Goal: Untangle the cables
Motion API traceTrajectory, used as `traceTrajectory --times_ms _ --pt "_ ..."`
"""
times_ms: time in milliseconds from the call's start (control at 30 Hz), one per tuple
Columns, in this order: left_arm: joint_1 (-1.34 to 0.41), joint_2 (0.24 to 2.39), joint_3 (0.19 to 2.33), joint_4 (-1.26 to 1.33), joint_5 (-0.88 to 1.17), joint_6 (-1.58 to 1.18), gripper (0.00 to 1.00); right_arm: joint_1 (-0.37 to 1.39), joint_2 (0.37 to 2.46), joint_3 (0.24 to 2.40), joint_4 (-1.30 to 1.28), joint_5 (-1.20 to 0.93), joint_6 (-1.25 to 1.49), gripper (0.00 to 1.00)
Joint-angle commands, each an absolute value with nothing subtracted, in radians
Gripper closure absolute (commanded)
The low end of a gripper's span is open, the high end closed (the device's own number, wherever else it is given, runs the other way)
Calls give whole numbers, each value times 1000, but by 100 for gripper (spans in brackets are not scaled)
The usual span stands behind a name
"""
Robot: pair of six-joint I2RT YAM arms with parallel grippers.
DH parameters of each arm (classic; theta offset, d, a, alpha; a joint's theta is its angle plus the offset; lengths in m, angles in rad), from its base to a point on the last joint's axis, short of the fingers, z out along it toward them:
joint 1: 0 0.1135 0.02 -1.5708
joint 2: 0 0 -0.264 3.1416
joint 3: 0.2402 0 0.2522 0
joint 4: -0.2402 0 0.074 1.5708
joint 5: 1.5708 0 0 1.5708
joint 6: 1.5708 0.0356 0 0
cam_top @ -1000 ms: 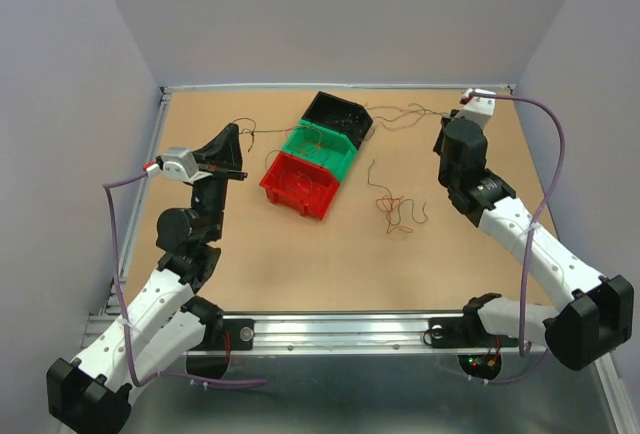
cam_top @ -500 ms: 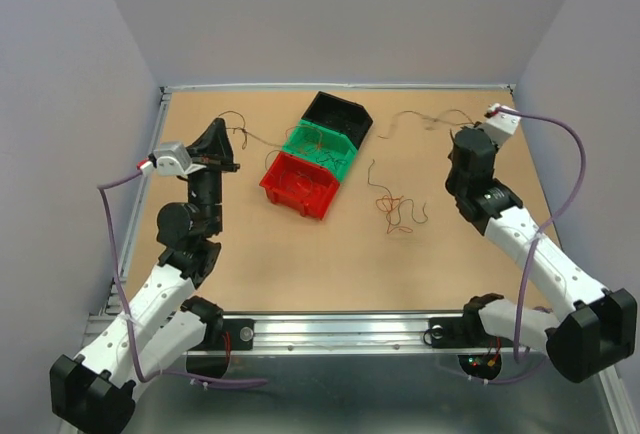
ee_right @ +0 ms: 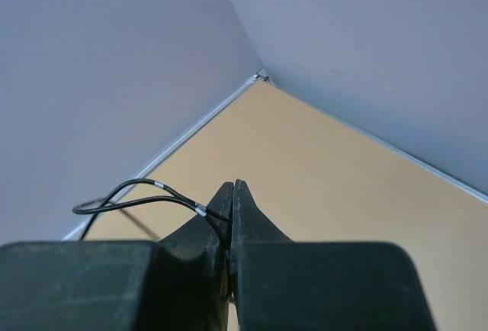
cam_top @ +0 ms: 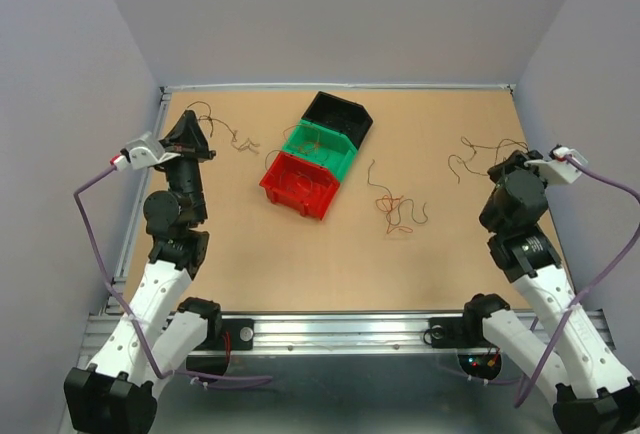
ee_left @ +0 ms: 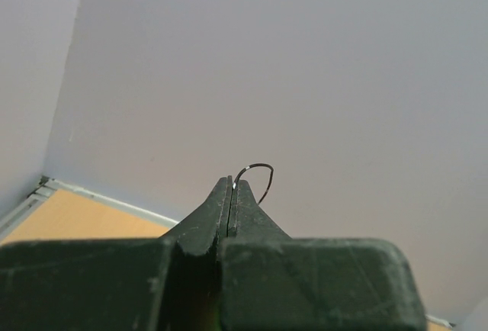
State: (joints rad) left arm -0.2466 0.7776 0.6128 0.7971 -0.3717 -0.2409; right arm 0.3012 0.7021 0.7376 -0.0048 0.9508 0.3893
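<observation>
The cables [cam_top: 396, 210] lie in several places on the tan counter [cam_top: 250, 254]. A loose curl of red, orange and dark strands rests flat on the bare board near the middle, to the right of three bins. The left tool [ee_left: 231, 187] is pinched tight on a dark wire [ee_left: 258, 172], whose short end arcs out beyond the tips against the pale wall. In the top view this wire trails from the far left corner of the counter toward the bins. The right tool [ee_right: 232, 188] is clamped on a black wire [ee_right: 137, 192], which loops off to the left near the counter's right edge. The black bin [cam_top: 340, 112], green bin [cam_top: 322, 144] and red bin [cam_top: 298, 184] stand touching in a diagonal row, black farthest back, and thin strands show inside the green one. Plain pale lavender walls [cam_top: 330, 14] enclose the counter on three sides, with a light trim strip where they meet it. A metal rail [cam_top: 340, 326] runs along the near edge.
</observation>
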Motion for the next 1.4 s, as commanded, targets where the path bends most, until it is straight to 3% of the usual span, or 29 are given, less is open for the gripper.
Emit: traceTrajectory --times_ms 0,67,100,133,167,233,267,467,633,667,867,1067,1367 --pt "-242 700 595 911 -298 -249 100 301 733 730 57 721 298 99" --pt "-242 673 591 914 -295 -244 100 301 773 747 57 614 267 97" --pt "-242 666 591 913 -290 -244 100 301 782 752 57 580 255 89" --pt "-242 657 586 916 -287 -245 100 301 794 756 57 559 247 51" --pt "-242 650 581 922 -272 -245 100 301 813 765 57 552 245 33" --pt "-242 646 575 930 -253 -250 100 301 819 769 57 560 245 11" --pt "-242 644 571 939 -230 -252 100 301 818 767 57 561 244 7" --pt "-242 629 563 954 -163 -253 100 301 769 743 83 435 221 2" --pt "-242 594 549 963 -86 -252 100 302 790 723 179 -60 150 2" --pt "-242 589 548 972 -60 -253 100 301 802 721 204 -244 137 2" --pt "-242 583 541 1011 130 -262 100 301 916 712 409 -649 164 2" --pt "-244 667 598 1022 170 -276 100 301 1003 739 430 -624 150 2" --pt "-244 856 865 940 222 -258 100 302 1164 799 486 -601 169 2"
